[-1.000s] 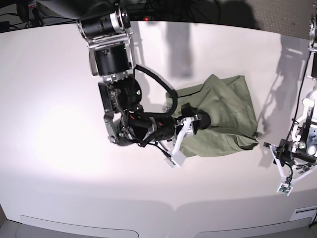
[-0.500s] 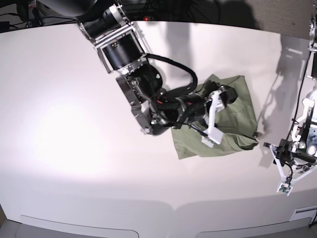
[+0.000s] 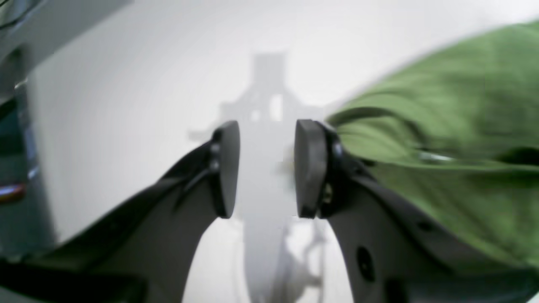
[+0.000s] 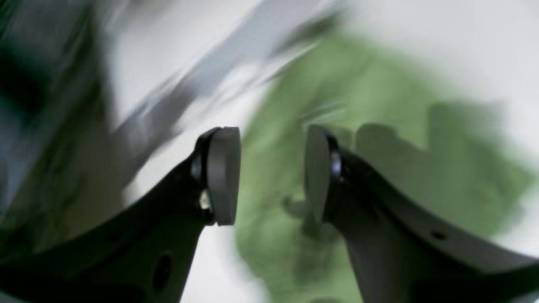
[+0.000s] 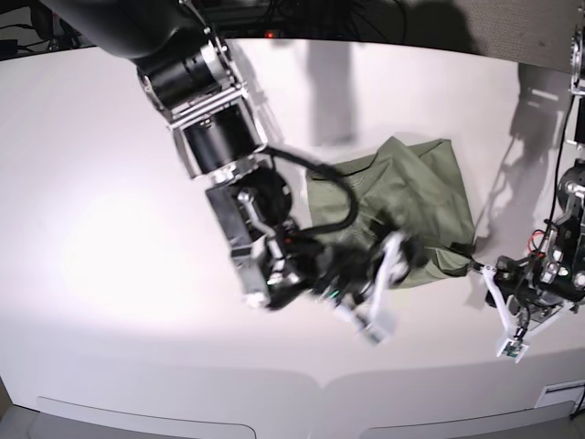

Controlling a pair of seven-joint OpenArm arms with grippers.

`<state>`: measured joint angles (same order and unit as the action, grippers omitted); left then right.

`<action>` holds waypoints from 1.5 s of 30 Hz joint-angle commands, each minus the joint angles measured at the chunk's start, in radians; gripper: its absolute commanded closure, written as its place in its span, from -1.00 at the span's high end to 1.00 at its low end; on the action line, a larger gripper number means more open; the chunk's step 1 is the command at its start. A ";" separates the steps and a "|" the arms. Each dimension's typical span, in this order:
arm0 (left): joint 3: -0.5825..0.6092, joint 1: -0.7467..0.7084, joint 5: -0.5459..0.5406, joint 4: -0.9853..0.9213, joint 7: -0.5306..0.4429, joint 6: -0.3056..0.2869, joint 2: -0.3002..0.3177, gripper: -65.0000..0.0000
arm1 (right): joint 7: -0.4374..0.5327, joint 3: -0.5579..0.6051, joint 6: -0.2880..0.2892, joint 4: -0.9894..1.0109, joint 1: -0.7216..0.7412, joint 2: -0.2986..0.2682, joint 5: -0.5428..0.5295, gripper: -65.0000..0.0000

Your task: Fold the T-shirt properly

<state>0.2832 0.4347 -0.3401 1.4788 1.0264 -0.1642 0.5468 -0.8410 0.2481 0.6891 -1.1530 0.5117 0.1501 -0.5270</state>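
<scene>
The sage-green T-shirt (image 5: 416,187) lies bunched and wrinkled on the white table (image 5: 110,183), right of centre. My right gripper (image 5: 379,293), blurred by motion, hangs over the shirt's front edge and hides that part. In the right wrist view my right gripper (image 4: 271,174) is open, with nothing between the pads and green T-shirt (image 4: 379,126) cloth below. My left gripper (image 5: 498,306) sits just off the shirt's lower right corner. The left wrist view shows my left gripper (image 3: 267,168) open over bare table, with the T-shirt (image 3: 454,126) close to its right finger (image 3: 309,168).
The right arm's thick black links (image 5: 219,137) reach from the table's back left across to the shirt. The table's curved front edge (image 5: 320,380) runs close below both grippers. Arm shadows (image 5: 334,82) fall on the far side.
My right arm has swung its gripper from above the shirt's middle to its front edge. My left gripper has edged toward the shirt's lower right corner. Both stay open.
</scene>
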 commanded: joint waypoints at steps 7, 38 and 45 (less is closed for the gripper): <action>-0.007 0.011 -0.133 0.072 -0.002 -0.115 0.009 -0.34 | 0.011 -0.265 0.009 -0.018 0.039 -0.031 0.138 -0.18; -0.006 -0.202 0.460 0.251 0.137 0.209 -0.495 -0.34 | 0.026 -0.143 0.009 -0.014 -0.082 -0.178 0.002 -0.18; -0.007 -0.200 0.785 0.251 0.138 0.214 -0.423 -0.34 | -0.198 -0.142 0.009 -0.014 -0.080 -0.087 -0.135 -0.18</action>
<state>0.2794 0.2134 0.4294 1.7103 1.1790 0.0452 0.1272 -1.0584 0.1074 0.6891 -1.1522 0.3996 0.0624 -0.6357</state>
